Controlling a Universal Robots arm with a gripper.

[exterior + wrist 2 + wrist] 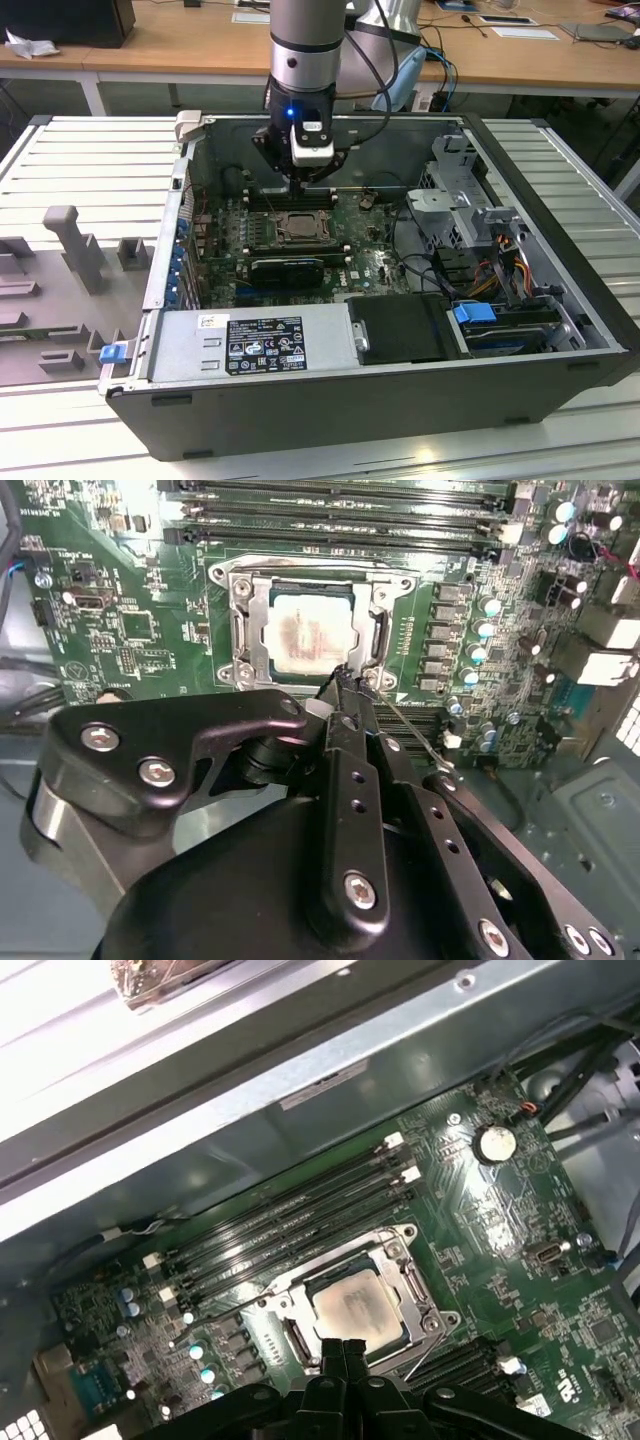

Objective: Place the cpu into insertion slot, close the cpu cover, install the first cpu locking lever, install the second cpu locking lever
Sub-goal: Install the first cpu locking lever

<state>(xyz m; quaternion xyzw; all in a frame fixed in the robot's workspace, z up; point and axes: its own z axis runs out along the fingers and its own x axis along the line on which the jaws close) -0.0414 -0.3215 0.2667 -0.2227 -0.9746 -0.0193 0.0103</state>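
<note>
The cpu (pixel 310 630) lies in the insertion slot (pixel 300 228) with the cpu cover (pixel 250 630) apparently folded down around it, so I judge two steps done. My gripper (pixel 345 677), fingers pressed together (nothing visibly between them), hovers at the slot's twelve o'clock in the exterior view. A thin locking lever (pixel 415 730) beside my tips looks unlatched, so the levers remain.

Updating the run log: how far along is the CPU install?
Done: cpu sits in the insertion slot, cpu cover looks down over it. In hand: shut end effector at the slot's corner beside a locking lever. Left: that lever angles away, apparently unlatched.
</note>
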